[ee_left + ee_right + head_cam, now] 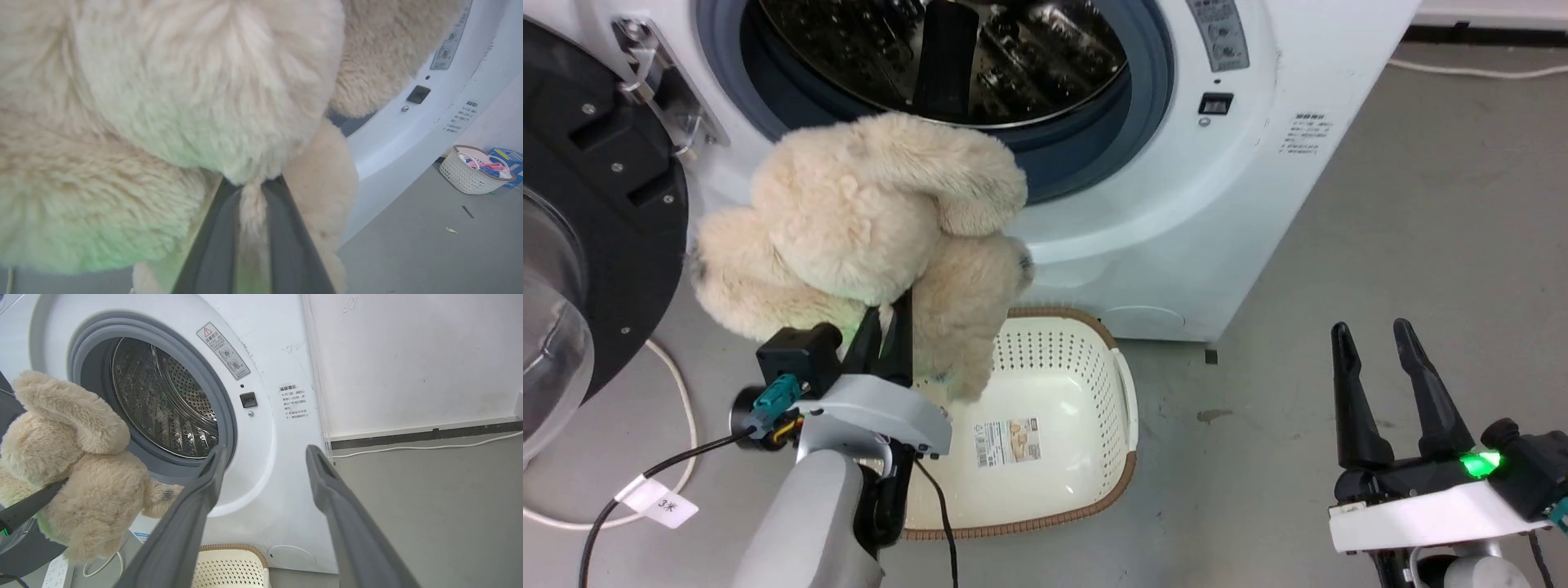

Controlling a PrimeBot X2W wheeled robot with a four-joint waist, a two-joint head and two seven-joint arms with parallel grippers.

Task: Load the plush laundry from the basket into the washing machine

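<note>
Beige plush laundry (pixel 866 220) is hanging above the basket (pixel 1111 482), before the washing machine (pixel 1176 204), pinched in the left gripper (pixel 888 318); right gripper (pixel 1372 331) is hovering, jaws wide. Transfer step; next, probably pushing it into the drum (pixel 1029 57).

Small white hamper (pixel 463 179) (colourful clothes (pixel 488 167) inside) beside blue box (pixel 508 154).

Cable tag (pixel 663 504) reads "3米" — washing machine (pixel 282 477) labels too small.
</note>
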